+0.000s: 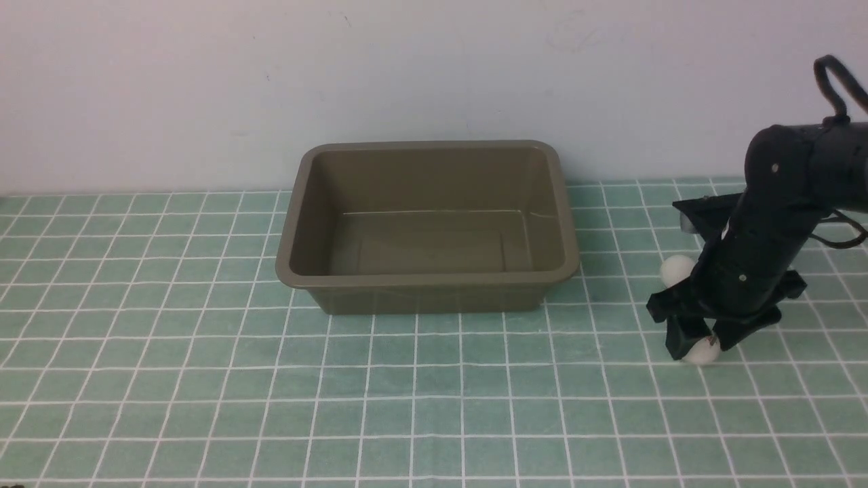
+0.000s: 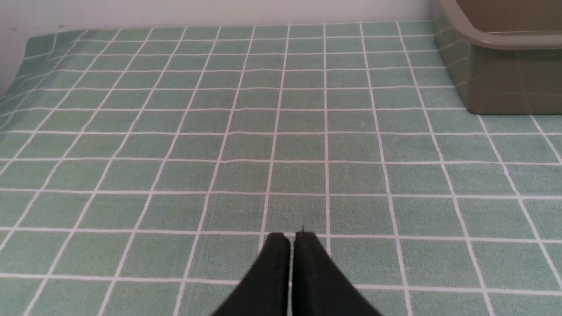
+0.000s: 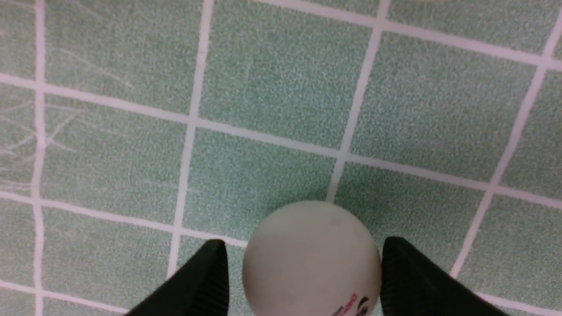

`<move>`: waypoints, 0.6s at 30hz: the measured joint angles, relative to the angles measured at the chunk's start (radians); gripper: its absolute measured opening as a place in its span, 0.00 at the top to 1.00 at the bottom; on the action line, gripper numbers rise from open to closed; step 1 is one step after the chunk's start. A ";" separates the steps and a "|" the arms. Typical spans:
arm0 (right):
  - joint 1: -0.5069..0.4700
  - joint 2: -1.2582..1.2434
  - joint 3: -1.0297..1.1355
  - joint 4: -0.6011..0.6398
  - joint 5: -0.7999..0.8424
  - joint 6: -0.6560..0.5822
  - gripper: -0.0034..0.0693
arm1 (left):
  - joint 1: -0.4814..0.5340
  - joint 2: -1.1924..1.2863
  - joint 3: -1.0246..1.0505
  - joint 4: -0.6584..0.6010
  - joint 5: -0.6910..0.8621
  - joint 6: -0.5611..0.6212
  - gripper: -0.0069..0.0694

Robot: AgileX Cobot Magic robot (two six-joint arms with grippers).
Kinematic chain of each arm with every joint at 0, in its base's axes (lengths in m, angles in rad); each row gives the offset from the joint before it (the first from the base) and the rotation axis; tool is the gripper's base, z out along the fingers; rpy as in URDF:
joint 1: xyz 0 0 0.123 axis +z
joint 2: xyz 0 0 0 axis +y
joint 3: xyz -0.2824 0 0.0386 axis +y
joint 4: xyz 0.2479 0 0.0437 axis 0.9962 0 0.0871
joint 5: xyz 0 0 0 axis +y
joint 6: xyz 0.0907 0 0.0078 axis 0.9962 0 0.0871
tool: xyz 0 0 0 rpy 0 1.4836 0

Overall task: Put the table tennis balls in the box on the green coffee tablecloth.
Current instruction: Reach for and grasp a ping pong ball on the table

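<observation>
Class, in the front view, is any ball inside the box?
No, the box is empty; the near ball and far ball lie on the cloth.

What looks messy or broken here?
Nothing really stands out. The box sits upright and empty on the flat tablecloth. One ball lies on the cloth to the right of the box. The printed ball lies nearer, between the fingers of the open right gripper. Faint scuff lines mark the cloth nearby.
</observation>
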 joint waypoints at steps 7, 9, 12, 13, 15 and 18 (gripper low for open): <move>0.000 0.001 -0.002 0.000 0.000 0.000 0.46 | 0.000 0.000 0.000 0.000 0.000 0.000 0.91; 0.000 0.001 -0.003 0.000 0.000 0.000 0.46 | 0.000 0.000 0.000 0.000 0.000 0.000 0.91; 0.000 0.001 -0.004 0.001 0.001 -0.005 0.46 | 0.000 0.000 0.000 0.000 0.000 0.000 0.91; 0.000 0.000 -0.004 0.001 0.002 -0.006 0.46 | 0.000 0.000 0.000 0.000 0.000 0.000 0.91; 0.000 -0.002 -0.010 0.001 0.011 -0.011 0.46 | 0.000 0.000 0.000 0.000 0.000 0.000 0.91; 0.000 -0.012 -0.060 0.010 0.074 -0.018 0.46 | 0.000 0.000 0.000 0.000 0.000 0.000 0.91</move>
